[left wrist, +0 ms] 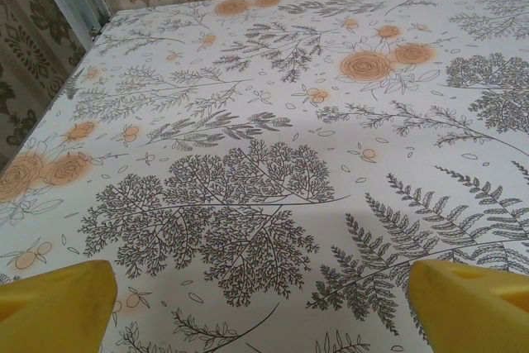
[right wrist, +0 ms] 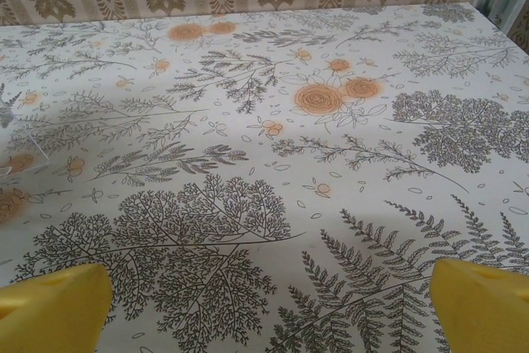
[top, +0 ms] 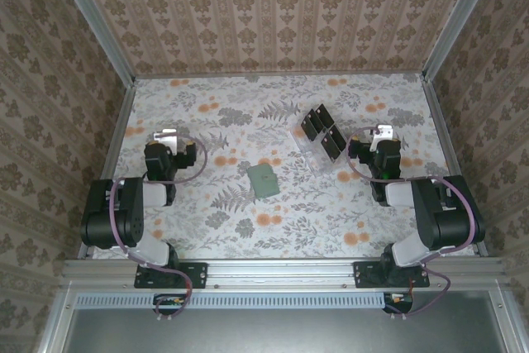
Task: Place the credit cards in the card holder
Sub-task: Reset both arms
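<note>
Found black cards [top: 332, 144] slotted in clear tray [top: 321, 160], just left of right gripper [top: 380, 132], well apart from left gripper [top: 168, 135]; long axis diagonal, far-left to near-right. Spotted green wallet [top: 264, 181] flat mid-table, between grippers. Read both grippers as spread wide, empty, touching nothing. Judged right gripper nearer to cards.

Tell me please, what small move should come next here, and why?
Probably the right gripper should move toward the clear tray and reach for one of the credit cards. It stands open and empty just beside that tray, where the black cards sit. The card holder lies apart, mid-table, and the left gripper, also open, is farther away.
</note>
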You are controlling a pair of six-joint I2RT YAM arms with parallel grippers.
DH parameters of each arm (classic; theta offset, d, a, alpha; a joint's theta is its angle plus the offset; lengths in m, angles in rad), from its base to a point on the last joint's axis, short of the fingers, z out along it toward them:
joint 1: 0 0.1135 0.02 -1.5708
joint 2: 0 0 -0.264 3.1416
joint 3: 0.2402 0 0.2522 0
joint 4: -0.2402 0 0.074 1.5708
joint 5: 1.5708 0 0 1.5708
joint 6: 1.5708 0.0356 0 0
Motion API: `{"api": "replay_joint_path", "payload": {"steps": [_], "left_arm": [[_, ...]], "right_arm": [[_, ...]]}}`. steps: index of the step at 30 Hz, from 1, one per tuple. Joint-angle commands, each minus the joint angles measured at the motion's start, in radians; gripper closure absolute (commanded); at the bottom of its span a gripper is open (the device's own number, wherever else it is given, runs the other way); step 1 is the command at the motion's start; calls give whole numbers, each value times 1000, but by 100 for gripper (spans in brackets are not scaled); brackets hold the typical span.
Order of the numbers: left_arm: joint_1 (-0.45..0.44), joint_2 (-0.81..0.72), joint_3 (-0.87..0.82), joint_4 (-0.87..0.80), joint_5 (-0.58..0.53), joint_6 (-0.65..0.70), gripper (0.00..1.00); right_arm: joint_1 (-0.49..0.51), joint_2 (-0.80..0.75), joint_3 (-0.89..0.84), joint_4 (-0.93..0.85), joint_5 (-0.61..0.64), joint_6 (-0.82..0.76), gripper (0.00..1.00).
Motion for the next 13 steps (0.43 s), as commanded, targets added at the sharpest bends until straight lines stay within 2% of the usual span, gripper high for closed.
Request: {"api": "replay_joint_path", "payload": {"steps": [1, 13], "left_arm": [[-9, -1, 7, 14, -17, -8, 0], [-8, -1, 7, 15, -18, -9, 0]], "right_arm": [[5, 4, 8, 7, 6, -11, 0], [-3, 2, 10, 2, -21, -10, 0]]}}
